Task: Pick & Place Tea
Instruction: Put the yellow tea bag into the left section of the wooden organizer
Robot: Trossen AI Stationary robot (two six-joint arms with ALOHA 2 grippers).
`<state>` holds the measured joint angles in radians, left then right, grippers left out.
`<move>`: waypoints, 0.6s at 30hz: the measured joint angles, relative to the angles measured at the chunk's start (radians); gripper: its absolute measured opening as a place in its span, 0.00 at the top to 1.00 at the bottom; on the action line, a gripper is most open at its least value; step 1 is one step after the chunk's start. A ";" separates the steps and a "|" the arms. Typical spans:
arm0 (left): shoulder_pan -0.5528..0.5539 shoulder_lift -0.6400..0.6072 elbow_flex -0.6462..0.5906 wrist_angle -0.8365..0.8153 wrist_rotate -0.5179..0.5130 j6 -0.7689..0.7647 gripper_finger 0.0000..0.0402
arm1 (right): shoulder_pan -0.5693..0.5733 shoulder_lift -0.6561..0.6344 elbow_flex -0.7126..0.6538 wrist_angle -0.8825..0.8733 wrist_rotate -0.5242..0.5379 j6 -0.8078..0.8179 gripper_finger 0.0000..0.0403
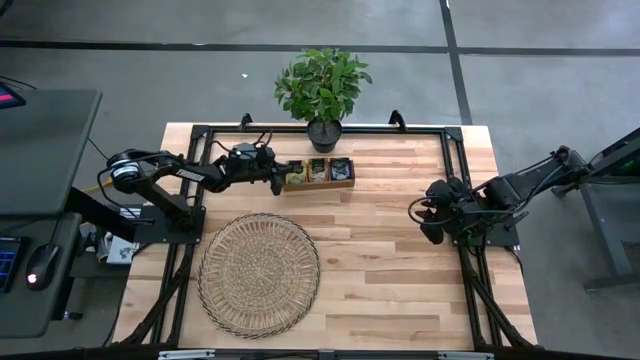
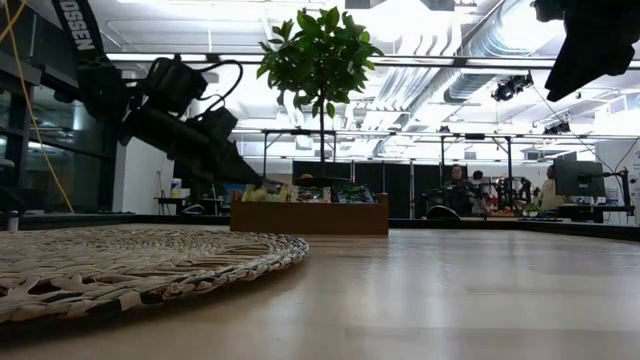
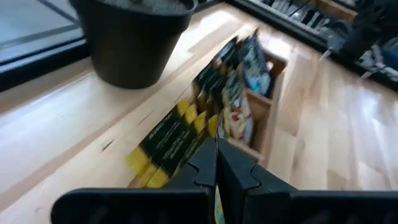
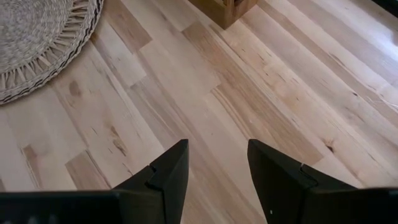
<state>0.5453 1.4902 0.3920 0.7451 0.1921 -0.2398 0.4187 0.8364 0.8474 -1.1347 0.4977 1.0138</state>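
Pale plank table fills the high view, the wicker mat lower left and empty. At upper centre the left gripper sits at the wooden tray, fingers together but empty by a yellow-green sachet — once it is gripped, lift straight up so neighbouring sachets stay put. Only the left wrist view shows that clearly. The right gripper waits at right, fingers apart.
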 joint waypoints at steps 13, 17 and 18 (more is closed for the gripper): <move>-0.002 0.011 0.000 -0.005 -0.018 0.007 0.95 | 0.000 0.000 0.000 0.004 -0.034 0.008 0.60; -0.002 0.011 0.000 -0.006 -0.019 0.007 0.84 | 0.000 0.000 0.000 0.003 -0.034 0.008 0.60; -0.002 0.011 0.000 -0.006 -0.019 0.007 0.81 | 0.000 0.000 0.000 0.003 -0.034 0.007 0.60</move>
<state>0.5430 1.5017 0.3920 0.7391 0.1734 -0.2329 0.4188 0.8364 0.8474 -1.1313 0.4641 1.0209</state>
